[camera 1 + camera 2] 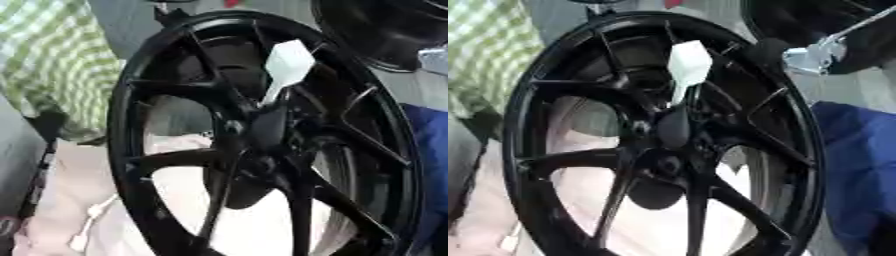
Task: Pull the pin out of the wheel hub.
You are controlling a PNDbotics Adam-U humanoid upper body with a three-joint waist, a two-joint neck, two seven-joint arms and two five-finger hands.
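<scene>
A black multi-spoke wheel hub [262, 145] stands upright and fills most of both views. A white pin [285, 67] with a cube-shaped head sticks out just above the hub's centre, its narrow end running down into the dark centre [671, 127]. From the upper right a silver joint [811, 57] on a black part reaches toward the rim; it looks like my right arm. Its hand blends into the black spokes, and I cannot make it out. No left hand shows in either view.
A green-and-white checked cloth [52, 60] hangs at the left. Blue fabric [859, 165] lies to the right of the rim. Another black round object [385, 30] sits at the top right. A pale cloth [70, 200] shows behind and below the spokes.
</scene>
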